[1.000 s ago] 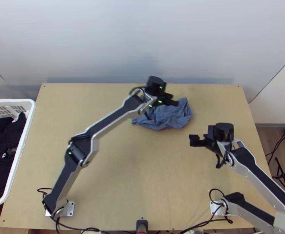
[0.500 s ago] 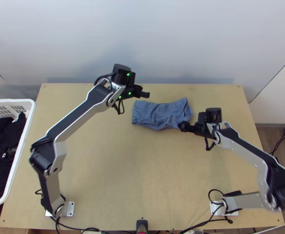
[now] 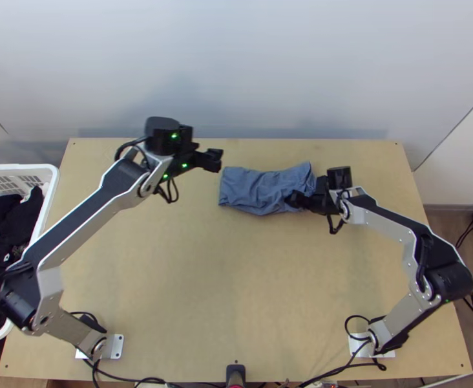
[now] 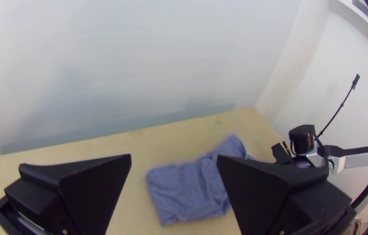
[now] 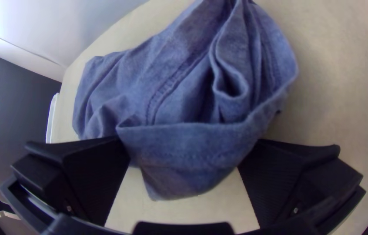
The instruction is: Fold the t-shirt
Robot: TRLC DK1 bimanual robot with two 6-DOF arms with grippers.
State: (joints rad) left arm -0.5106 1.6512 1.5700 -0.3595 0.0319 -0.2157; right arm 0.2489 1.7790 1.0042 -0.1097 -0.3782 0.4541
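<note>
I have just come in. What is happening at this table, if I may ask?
A two-armed robot is at work folding a blue t-shirt, which lies in a wrinkled, roughly rectangular bundle. The right gripper is at one end, its open fingers on either side of some cloth, not clamped. The left gripper, also open, is near the other end, holding nothing.

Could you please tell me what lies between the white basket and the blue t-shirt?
In the top view, a stretch of wooden table lies between the basket and the t-shirt, with the left arm passing above it.
</note>
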